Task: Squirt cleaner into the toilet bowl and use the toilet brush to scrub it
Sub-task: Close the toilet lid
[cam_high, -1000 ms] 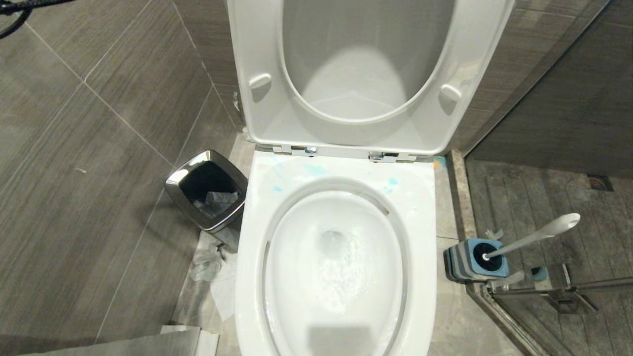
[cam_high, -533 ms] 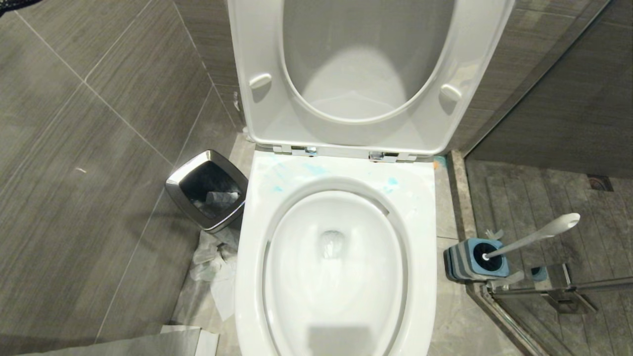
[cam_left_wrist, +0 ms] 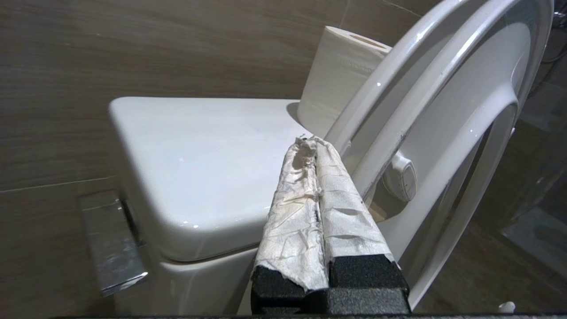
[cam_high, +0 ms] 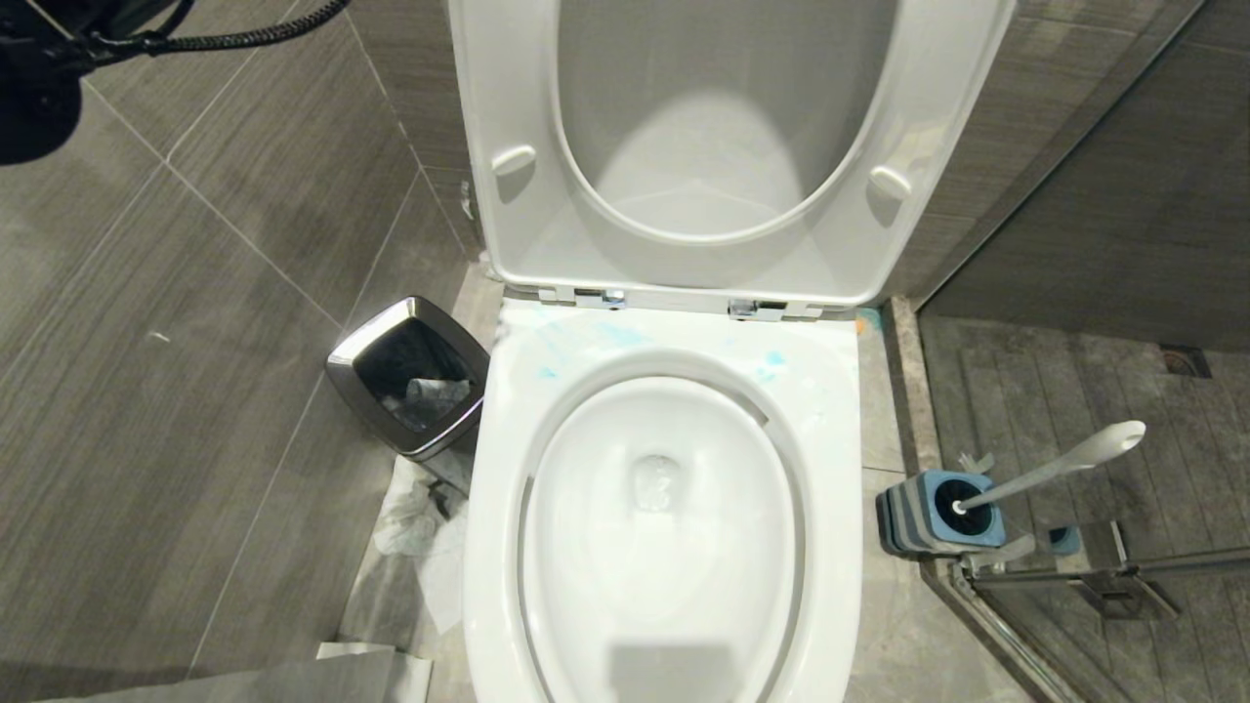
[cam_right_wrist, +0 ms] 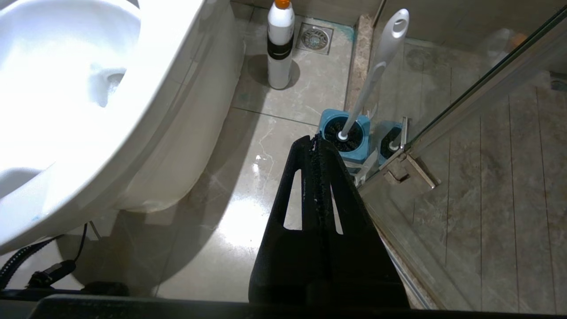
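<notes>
Left claw point(cam_left_wrist: 312, 141) is hanging up beside the tank point(cam_left_wrist: 195, 164), its paper-wrapped fingers point(cam_left_wrist: 294, 208) pressed together and pinching nothing; the tips are sitting just in front of the raised seat point(cam_left_wrist: 447, 146) and a paper roll point(cam_left_wrist: 341, 79) standing on the tank. In the head view only a dark part of that arm point(cam_high: 39, 88) and its cable are showing at the upper left corner. Right claw point(cam_right_wrist: 315, 141) is hanging low beside the toilet, black fingers pressed together and empty, with its tips near the brush holder point(cam_right_wrist: 350, 146) as the wrist view shows it.

Cleaner point(cam_high: 771, 359) is showing as pale blue smears on the back of the bowl point(cam_high: 830, 469) rim, near the hinges. Water is lying in the bottom of the bowl. The seat and lid are standing upright against the tank.

The brush point(cam_high: 1064, 464) is sitting in its blue-and-grey holder on the floor to the right of the bowl, handle leaning away from the toilet, beside a glass shower door point(cam_right_wrist: 478, 88). A white bottle point(cam_right_wrist: 280, 44) with an orange cap is standing on the floor farther back, near a floor drain point(cam_right_wrist: 314, 37).

A steel-rimmed bin point(cam_high: 410, 376) is standing on the floor to the left of the bowl, with crumpled paper point(cam_high: 420, 517) lying just beside it.
</notes>
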